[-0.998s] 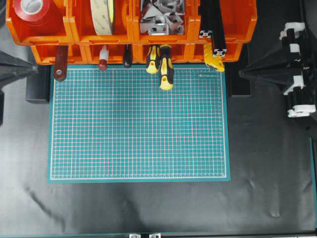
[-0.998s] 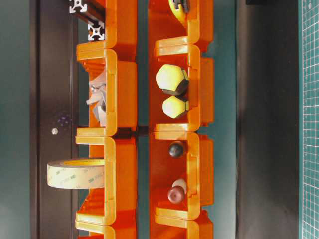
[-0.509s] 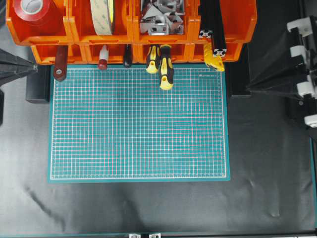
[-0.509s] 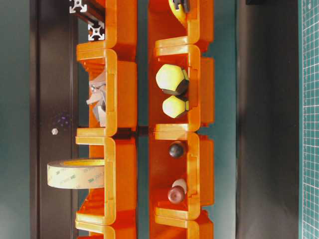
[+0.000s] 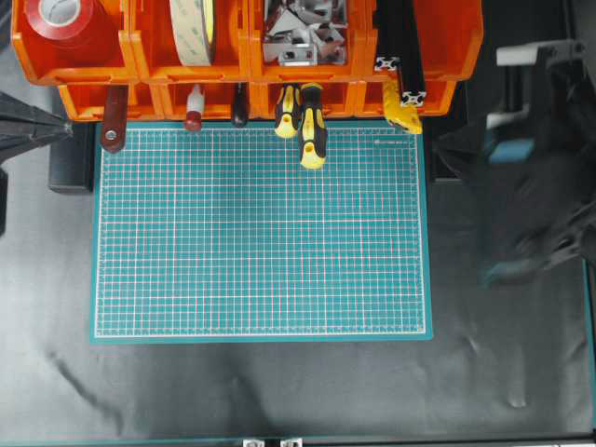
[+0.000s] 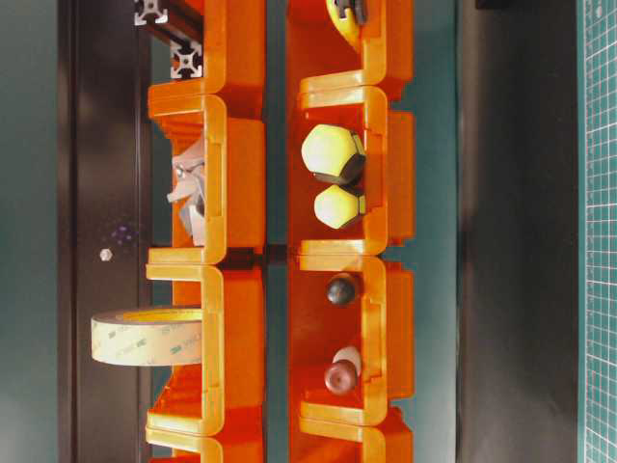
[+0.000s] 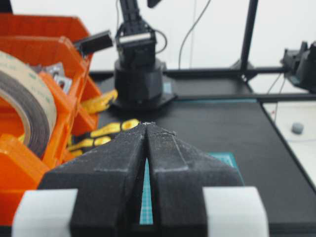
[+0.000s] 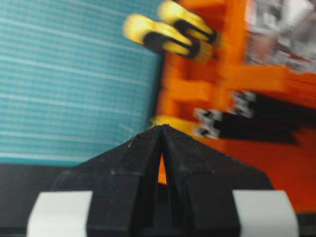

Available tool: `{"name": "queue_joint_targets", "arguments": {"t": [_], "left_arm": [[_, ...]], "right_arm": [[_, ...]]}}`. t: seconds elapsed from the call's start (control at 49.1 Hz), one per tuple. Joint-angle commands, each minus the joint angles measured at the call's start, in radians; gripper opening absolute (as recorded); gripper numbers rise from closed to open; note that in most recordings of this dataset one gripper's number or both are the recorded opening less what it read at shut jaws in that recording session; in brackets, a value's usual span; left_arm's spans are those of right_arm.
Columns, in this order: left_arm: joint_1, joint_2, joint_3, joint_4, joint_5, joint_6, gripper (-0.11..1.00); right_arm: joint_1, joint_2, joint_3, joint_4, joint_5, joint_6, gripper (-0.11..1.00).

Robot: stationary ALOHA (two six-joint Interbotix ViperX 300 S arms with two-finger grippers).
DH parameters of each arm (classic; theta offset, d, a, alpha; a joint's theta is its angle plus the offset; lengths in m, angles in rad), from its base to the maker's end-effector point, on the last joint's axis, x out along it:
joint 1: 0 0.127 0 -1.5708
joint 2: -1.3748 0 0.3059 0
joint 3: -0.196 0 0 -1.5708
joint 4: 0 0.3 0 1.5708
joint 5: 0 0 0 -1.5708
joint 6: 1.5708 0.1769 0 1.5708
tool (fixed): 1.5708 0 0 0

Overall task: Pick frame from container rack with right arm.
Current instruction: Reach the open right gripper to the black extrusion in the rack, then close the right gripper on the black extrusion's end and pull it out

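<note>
Two black frame bars [image 5: 399, 37] lie side by side in the top right bin of the orange container rack [image 5: 452, 47], their silvery ends [image 5: 413, 96] poking out toward the mat. The ends also show in the table-level view [image 6: 185, 60]. Blurred by motion, my right gripper [image 5: 445, 144] hangs right of the rack, shut and empty. In the right wrist view its tip [image 8: 162, 126] points at the bar ends [image 8: 207, 117], still apart from them. My left gripper [image 5: 65, 128] sits at the left edge, shut [image 7: 146, 123] with nothing held.
A green cutting mat [image 5: 261, 233] fills the middle. Yellow-and-black screwdrivers [image 5: 312, 130] stick out of the lower bins over the mat's far edge. Other bins hold a red tape roll [image 5: 60, 19], a beige tape roll [image 5: 191, 28] and metal brackets [image 5: 298, 33].
The right arm has swung away from the right edge and toward the rack, now smeared by motion. The left arm and everything in the rack have stayed put.
</note>
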Motion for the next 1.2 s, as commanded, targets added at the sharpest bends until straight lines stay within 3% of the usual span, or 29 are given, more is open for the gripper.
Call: {"name": "queue_joint_targets", "arguments": {"t": [0.0,0.102,0.163,0.509,0.692,0.916,0.998,1.181], "left_arm": [[0.005,0.006,-0.029,0.003,0.011,-0.003,0.01],[0.000,0.002,-0.029,0.003,0.017,-0.003,0.01],[-0.002,-0.002,-0.029,0.003,0.017,-0.003,0.01],[-0.003,-0.003,-0.029,0.003,0.017,-0.003,0.01],[-0.003,-0.003,-0.029,0.003,0.017,-0.003,0.01],[-0.003,0.000,-0.029,0.003,0.018,-0.003,0.01],[-0.003,0.002,-0.029,0.003,0.021,-0.003,0.01],[-0.003,0.005,-0.028,0.003,0.021,-0.006,0.01]], "right_arm": [[0.072,0.058,-0.008,-0.195,0.100,0.026,0.01],[0.138,0.141,0.026,-0.417,0.209,0.037,0.01],[0.160,0.166,0.023,-0.471,0.235,0.049,0.01],[0.172,0.186,0.025,-0.480,0.265,0.060,0.05],[0.172,0.193,0.031,-0.482,0.273,0.061,0.28],[0.172,0.224,0.072,-0.492,0.273,0.066,0.77],[0.173,0.244,0.094,-0.517,0.272,0.091,0.83],[0.172,0.275,0.147,-0.611,0.275,0.210,0.82]]}}
